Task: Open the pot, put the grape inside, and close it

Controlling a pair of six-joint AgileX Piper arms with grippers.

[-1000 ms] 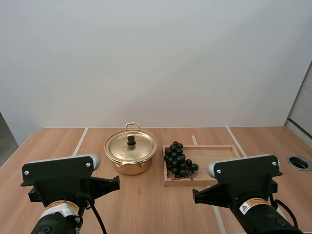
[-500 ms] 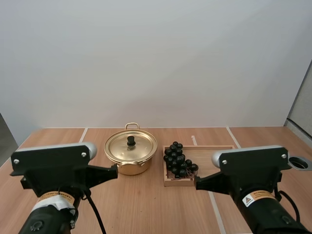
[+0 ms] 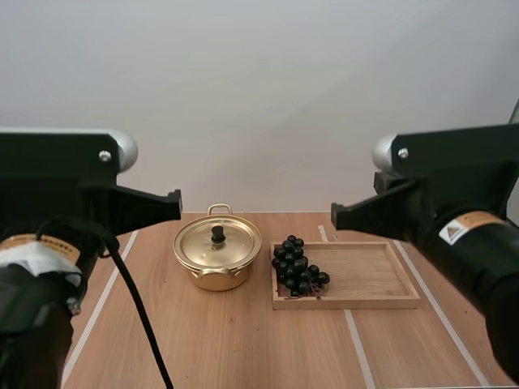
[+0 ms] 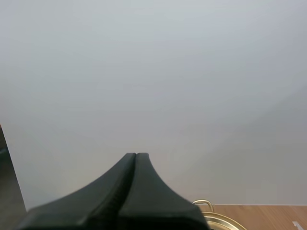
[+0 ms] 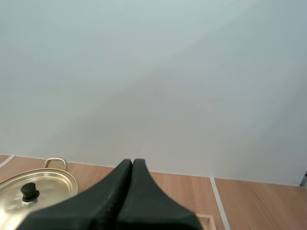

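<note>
A gold pot [image 3: 217, 259] stands on the wooden table with its lid [image 3: 217, 242] on and a black knob [image 3: 218, 233] on top. To its right a bunch of dark grapes [image 3: 298, 266] lies at the left end of a wooden tray [image 3: 381, 279]. My left gripper [image 4: 135, 155] is shut on nothing, its fingers one dark wedge, raised well above the table with the pot's rim [image 4: 218, 221] just past it. My right gripper [image 5: 132, 163] is likewise shut on nothing, high up, the pot lid [image 5: 33, 188] beside it.
Both arms' bodies stand large at the near sides of the high view, left [image 3: 57, 211] and right [image 3: 454, 203]. White tape lines [image 3: 357, 348] cross the tabletop. The right part of the tray is bare.
Both arms have risen from low over the near table edge to well above it, spreading toward the sides. Pot, lid, grapes and tray have not moved.
</note>
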